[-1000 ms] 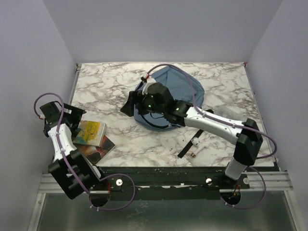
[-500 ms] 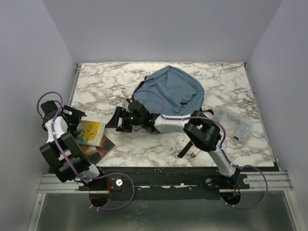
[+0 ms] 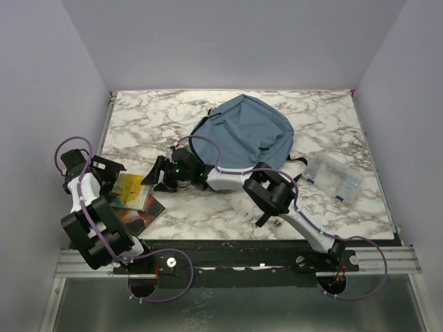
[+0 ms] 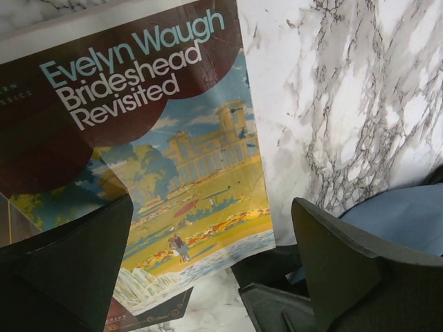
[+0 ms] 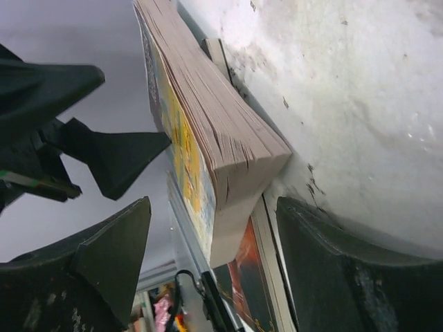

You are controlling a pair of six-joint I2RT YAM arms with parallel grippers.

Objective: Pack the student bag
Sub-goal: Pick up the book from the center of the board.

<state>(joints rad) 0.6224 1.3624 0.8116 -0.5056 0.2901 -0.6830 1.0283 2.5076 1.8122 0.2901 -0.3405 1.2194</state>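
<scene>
As seen from above, left to right: left claw (image 3: 118, 171) at the left edge of the marble counter (image 3: 138, 117), jaws at full spread and holding nothing, poised over the left side of a paperback (image 3: 131, 188) (cover title legible in the left wrist view: "Brideshead Revisited"). Paperback flat on a lower book (image 3: 147, 211) with a dark red cover, both near the counter's front-left corner. Just right of the stack, right claw (image 3: 155, 176), arm reaching across from the right base, jaws wide apart and straddling the paperback's corner, page edges between the fingers (image 5: 104, 263), nothing clamped. Behind and further right, student bag (image 3: 246, 131), dusty blue, lying flat at rear centre of the counter, apart from the books. Towards the front edge, black strap (image 3: 263, 218), partly hidden by the right arm. Farthest right, clear plastic case (image 3: 334, 178), flat on the counter.
</scene>
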